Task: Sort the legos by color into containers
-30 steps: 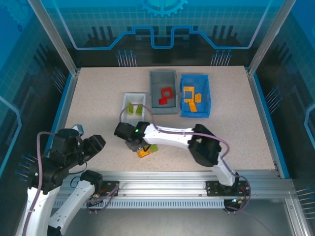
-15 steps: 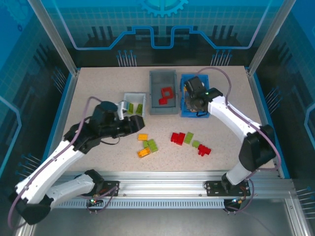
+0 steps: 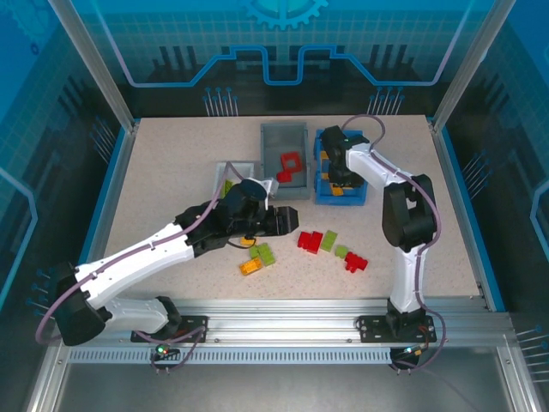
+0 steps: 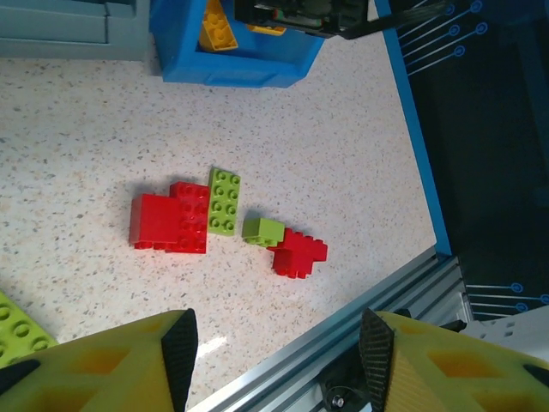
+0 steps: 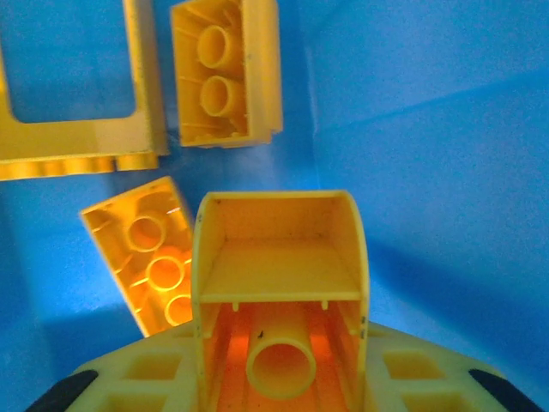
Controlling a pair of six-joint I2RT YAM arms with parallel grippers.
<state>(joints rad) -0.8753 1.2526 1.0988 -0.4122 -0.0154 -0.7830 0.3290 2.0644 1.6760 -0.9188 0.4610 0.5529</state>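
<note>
Left wrist view: the left end effector hangs open over the bare desk with nothing between its fingers. A lime brick is cut off at the corner. Just past that, a red cluster touches a green brick, and a small green one sits against another red piece. The blue bin beyond is cropped. From above, the left arm covers much of the white bin. The right end effector is down inside the blue bin, clamped on a hollow yellow brick that hides its fingertips. More yellow pieces lie past it.
</note>
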